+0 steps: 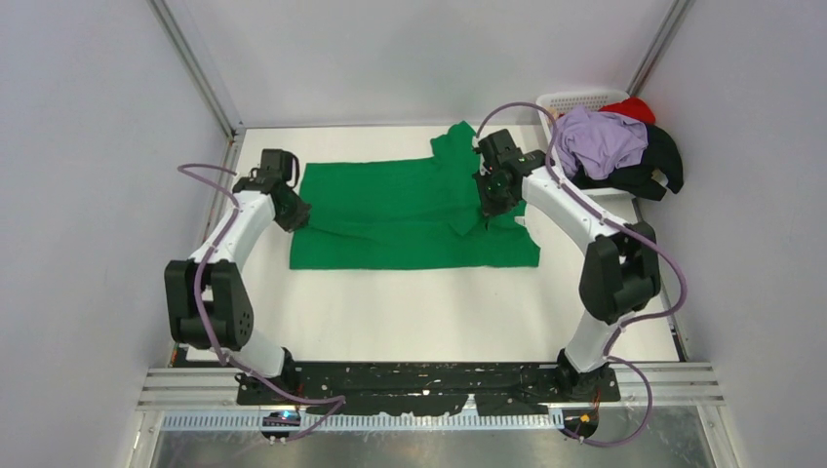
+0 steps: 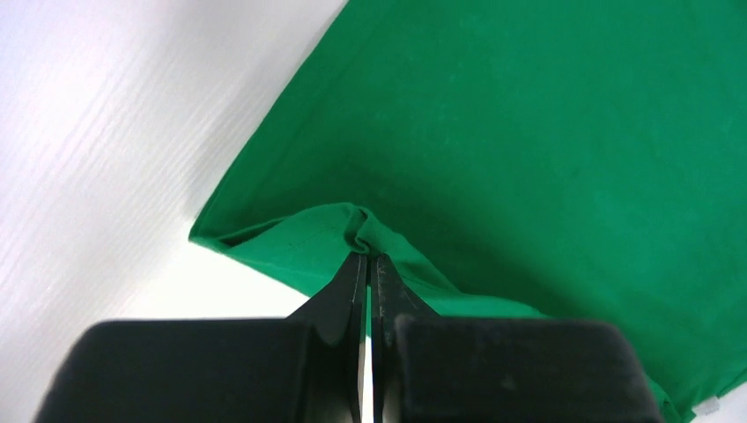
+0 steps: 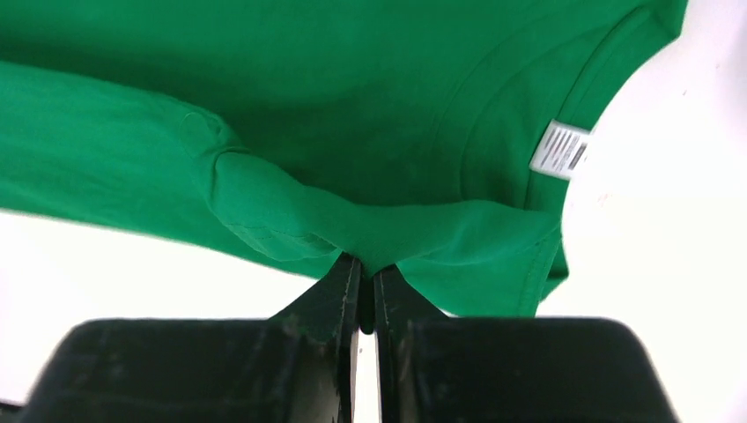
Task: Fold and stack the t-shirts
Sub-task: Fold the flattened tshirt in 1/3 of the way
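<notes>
The green t-shirt [image 1: 410,214] lies spread across the middle of the table [image 1: 390,312], with the left gripper [image 2: 368,260] pinched tight on its left hem and the right gripper [image 3: 365,264] clamped on a fold near the collar, while a lilac shirt [image 1: 600,141], a black shirt [image 1: 655,168] and what looks like a red shirt [image 1: 634,107] are heaped on the basket [image 1: 566,100] at the far right.

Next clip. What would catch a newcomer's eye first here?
The green shirt lies spread across the middle of the white table, the brightest thing in view. The left gripper is shut on its left edge and the right gripper on cloth near the collar. At the far right, a basket is heaped with a lilac shirt, red shirt and black shirt.
</notes>
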Controlling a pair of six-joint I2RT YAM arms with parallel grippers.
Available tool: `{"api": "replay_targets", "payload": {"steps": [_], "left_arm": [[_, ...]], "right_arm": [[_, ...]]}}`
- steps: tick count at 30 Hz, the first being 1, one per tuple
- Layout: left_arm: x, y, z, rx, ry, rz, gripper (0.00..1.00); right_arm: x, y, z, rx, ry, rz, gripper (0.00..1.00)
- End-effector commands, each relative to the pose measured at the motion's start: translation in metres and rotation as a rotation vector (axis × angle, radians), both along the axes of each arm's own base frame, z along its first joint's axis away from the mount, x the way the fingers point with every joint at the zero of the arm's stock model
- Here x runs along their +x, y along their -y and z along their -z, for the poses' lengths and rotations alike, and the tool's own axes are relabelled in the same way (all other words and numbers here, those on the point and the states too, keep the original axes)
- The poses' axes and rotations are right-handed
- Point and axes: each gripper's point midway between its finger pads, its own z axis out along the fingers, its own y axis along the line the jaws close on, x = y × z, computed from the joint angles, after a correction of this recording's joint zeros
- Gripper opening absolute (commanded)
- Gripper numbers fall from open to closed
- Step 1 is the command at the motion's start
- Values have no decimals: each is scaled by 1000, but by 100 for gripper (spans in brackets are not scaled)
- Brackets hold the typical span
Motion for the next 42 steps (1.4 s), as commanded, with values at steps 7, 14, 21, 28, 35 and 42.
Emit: {"api": "replay_targets", "payload": {"steps": [7, 14, 21, 28, 35, 42], "left_arm": [[33, -28, 4, 55, -130, -97, 96], [14, -17, -16, 6, -51, -26, 100], [-10, 30, 5, -168, 11, 150, 100], [-18, 39, 28, -186, -12, 184, 100], [-18, 35, 39, -162, -43, 189, 100], [-11, 26, 50, -121, -69, 158, 100]], "right_arm": [[116, 19, -11, -103, 192, 166, 60], [70, 11, 1, 26, 175, 138, 97], [-5, -58, 20, 353, 98, -46, 95], [6, -75, 49, 298, 105, -72, 95], [53, -71, 76, 181, 115, -48, 95], [114, -45, 72, 37, 224, 46, 95]]}}
